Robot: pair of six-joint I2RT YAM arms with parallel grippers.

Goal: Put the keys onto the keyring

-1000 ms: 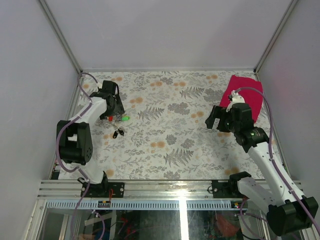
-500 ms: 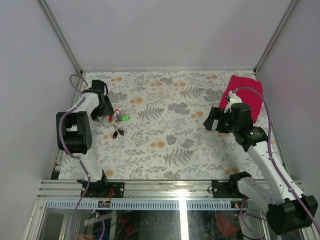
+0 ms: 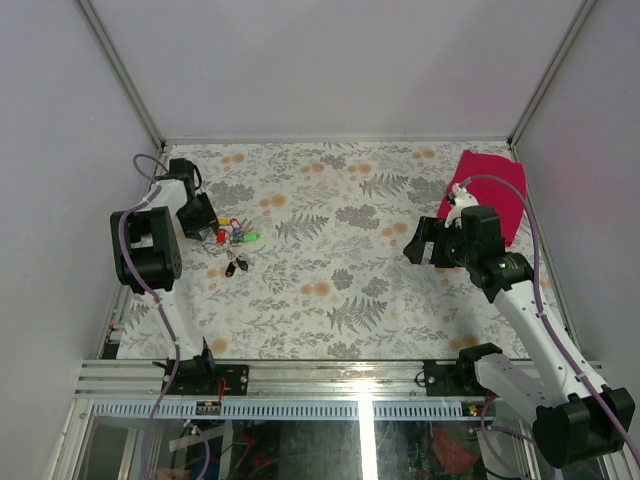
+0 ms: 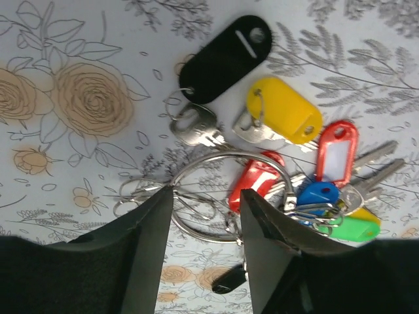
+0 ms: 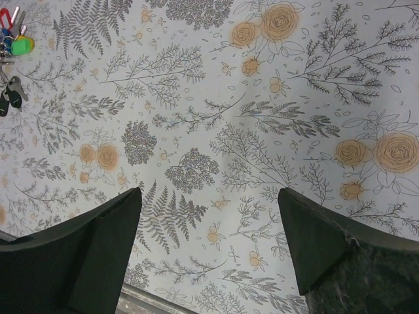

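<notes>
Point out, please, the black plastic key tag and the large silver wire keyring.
black plastic key tag [image 4: 226, 57]: left wrist view, tag's middle.
large silver wire keyring [image 4: 226, 152]: left wrist view, top arc.

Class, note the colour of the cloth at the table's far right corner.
The flat fabric cloth is plain crimson red, seen best in the top external view.

The left arm [image 3: 146, 250] is folded up tight on its own side, elbow high, its wrist [image 3: 183, 192] reaching toward the far left corner and tipped down at the worktop [image 3: 330, 290]. Its jaws stand partly apart, a clear gap between the two dark fingers [image 4: 141, 261]. The right arm [image 3: 538, 330] stretches forward from its base, forearm slanting inward. Its jaws are spread wide, held above the surface and pointing left.
</notes>
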